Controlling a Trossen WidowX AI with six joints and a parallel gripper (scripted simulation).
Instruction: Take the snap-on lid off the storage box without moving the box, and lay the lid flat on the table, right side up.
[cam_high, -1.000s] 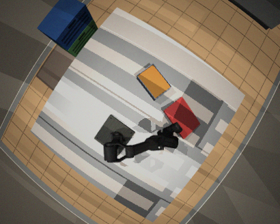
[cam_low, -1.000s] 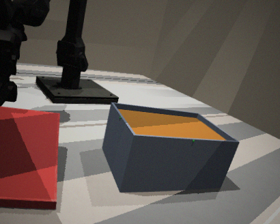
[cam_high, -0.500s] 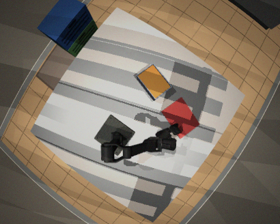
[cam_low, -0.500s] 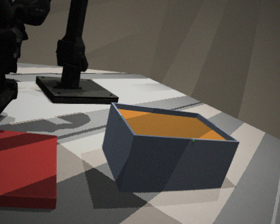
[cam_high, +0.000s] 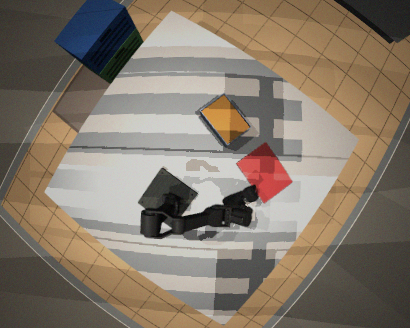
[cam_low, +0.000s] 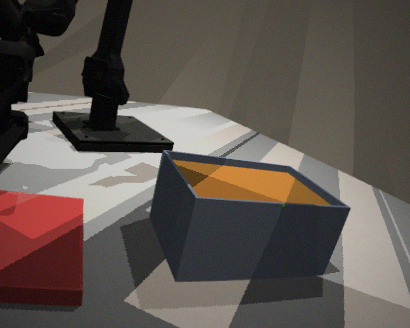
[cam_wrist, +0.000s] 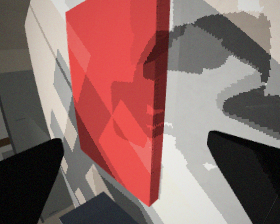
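We see a bare lane of table (cam_high: 320, 147) (cam_low: 210, 122) between the open storage box (cam_high: 225, 120) (cam_low: 260, 240) and the red lid (cam_high: 272, 175) (cam_low: 42, 250) (cam_wrist: 115, 90); jaws could pass along it. The box's upright walls block one side, the lid the other. The dark base plate (cam_high: 150, 197) (cam_low: 155, 140) obstructs the ground beyond.

blue-and-green block (cam_high: 95, 37), upper left | tan gridded floor (cam_high: 327, 55) | dark object (cam_high: 382, 15), upper right
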